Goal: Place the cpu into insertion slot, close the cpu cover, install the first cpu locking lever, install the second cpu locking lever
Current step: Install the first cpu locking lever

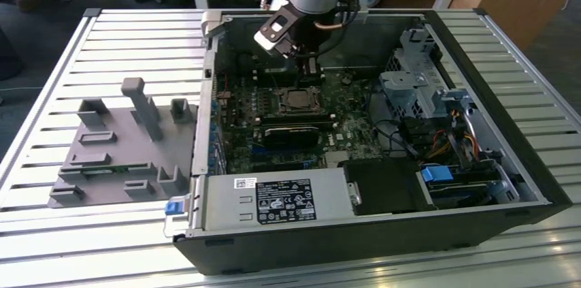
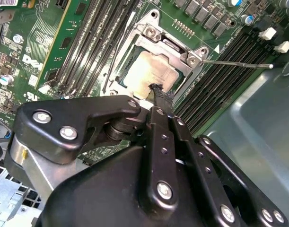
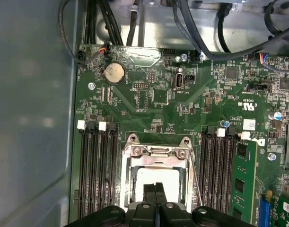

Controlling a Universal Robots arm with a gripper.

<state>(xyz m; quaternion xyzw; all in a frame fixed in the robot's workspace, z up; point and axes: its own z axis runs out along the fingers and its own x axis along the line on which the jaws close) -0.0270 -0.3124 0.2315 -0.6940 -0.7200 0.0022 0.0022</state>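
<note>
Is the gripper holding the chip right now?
No, the chip lies under the metal frame on the board, and the gripper is shut on nothing.

In the first wrist view the claw [image 3: 155, 187] covered part of the cpu [image 3: 164, 176], and the picture's edge cut off the cpu cover [image 3: 156, 162] on the claw's side. In the second wrist view the claw's black body hid the cpu cover's near corner and part of the motherboard [image 2: 35, 40].
</note>
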